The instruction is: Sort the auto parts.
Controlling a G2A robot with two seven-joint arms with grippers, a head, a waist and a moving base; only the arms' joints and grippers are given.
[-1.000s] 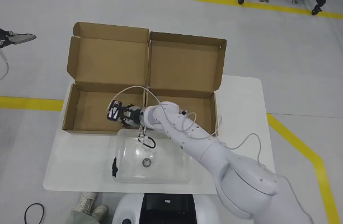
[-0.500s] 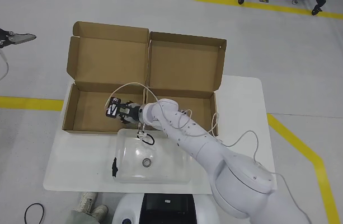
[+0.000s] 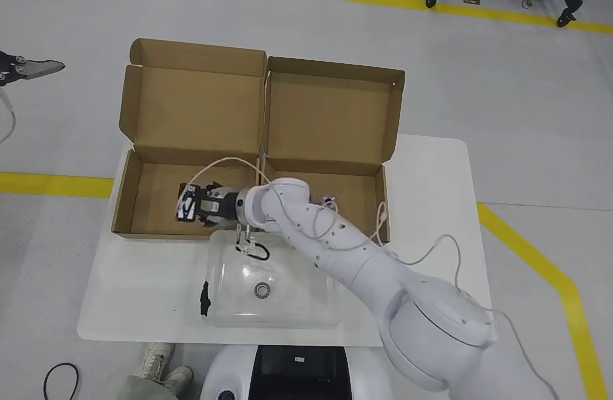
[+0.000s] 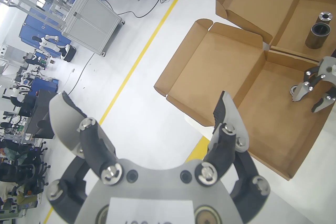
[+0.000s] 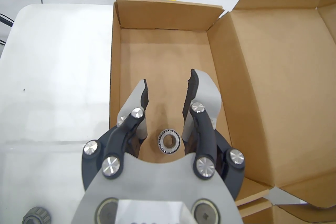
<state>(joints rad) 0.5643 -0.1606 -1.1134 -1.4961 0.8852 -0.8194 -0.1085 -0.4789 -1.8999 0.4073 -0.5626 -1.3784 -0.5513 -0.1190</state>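
Along the far edge of the tabletop (image 3: 431, 200) two open cardboard boxes sit side by side and touching, their lids folded back beyond that edge. The right gripper (image 5: 169, 79) hangs above the left box (image 3: 146, 200), pointing toward the tabletop's left edge, its jaws spread with nothing between them. A bearing (image 5: 169, 141), a small silvery ring with a ribbed rim, lies flat on the floor of the left box below the gripper. In the right wrist view it lies between the roots of the two fingers and apart from both, while in the left wrist view it lies just beside one fingertip. The right box (image 3: 364, 190) holds a dark cylinder (image 4: 320, 36) and a smaller metal cylinder (image 4: 325, 17), both upright and just beside each other. Near the middle of the tabletop's near edge sits a clear tray (image 3: 226, 315) with a small ring (image 3: 262, 290) on its bottom. The left gripper (image 4: 143, 104) is held out past the tabletop's far left corner, over the floor and well apart from both boxes, its jaws spread wide and empty.
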